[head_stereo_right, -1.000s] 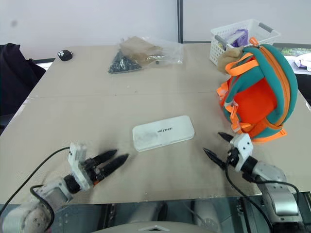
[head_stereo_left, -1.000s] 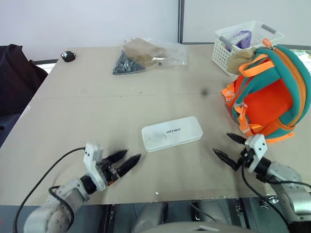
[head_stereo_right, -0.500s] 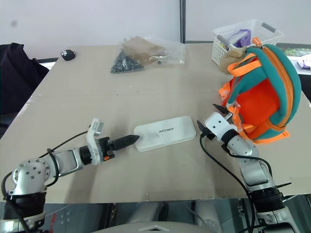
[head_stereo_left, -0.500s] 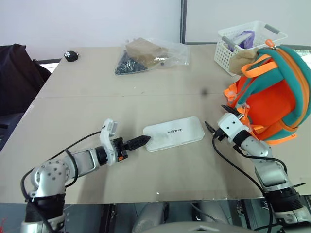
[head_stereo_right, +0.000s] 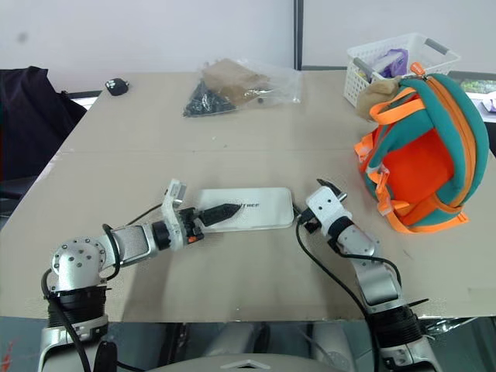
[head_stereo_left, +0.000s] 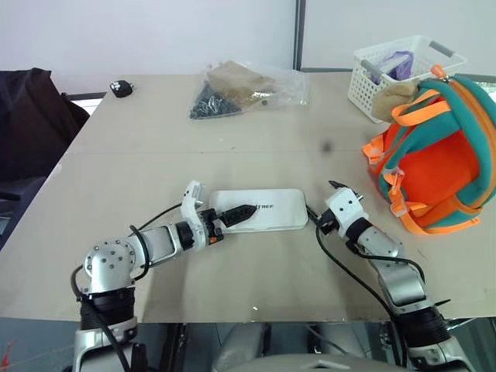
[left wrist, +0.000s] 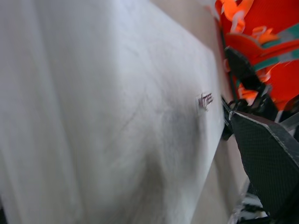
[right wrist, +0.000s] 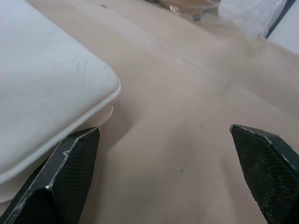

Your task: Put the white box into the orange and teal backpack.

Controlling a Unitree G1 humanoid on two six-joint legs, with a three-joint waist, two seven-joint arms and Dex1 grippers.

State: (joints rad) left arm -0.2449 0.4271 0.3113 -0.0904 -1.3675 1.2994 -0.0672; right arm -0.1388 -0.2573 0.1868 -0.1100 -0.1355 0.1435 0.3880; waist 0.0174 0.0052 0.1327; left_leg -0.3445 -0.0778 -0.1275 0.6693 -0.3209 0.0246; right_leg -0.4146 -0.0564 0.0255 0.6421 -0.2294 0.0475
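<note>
Box point(head_stereo_left: 263, 210) flat on table point(head_stereo_left: 155, 155), well left of backpack point(head_stereo_left: 438, 159), long axis across; judged rigid, light, smooth-shelled and likely slippery; thin profile leaves little to pinch from above; best taken by the two short ends, one gripper each, squeezed inward and lifted level; risk of skating on the table if pressed from one end alone.

Backpack upright right of box, orange panel facing it; opening not discernible.

Left gripper point(head_stereo_left: 232, 212) at box's left end, fingers spread, one black finger lying over the top face, the other hidden; nothing pinched; forearm low, reaching in from box's left.

Right gripper point(head_stereo_left: 325, 208) at box's right end, fingers wide apart, one finger point(right wrist: 70, 172) just under the rounded corner, the other clear over bare table; nothing held; forearm low, angled in from near edge.
</note>
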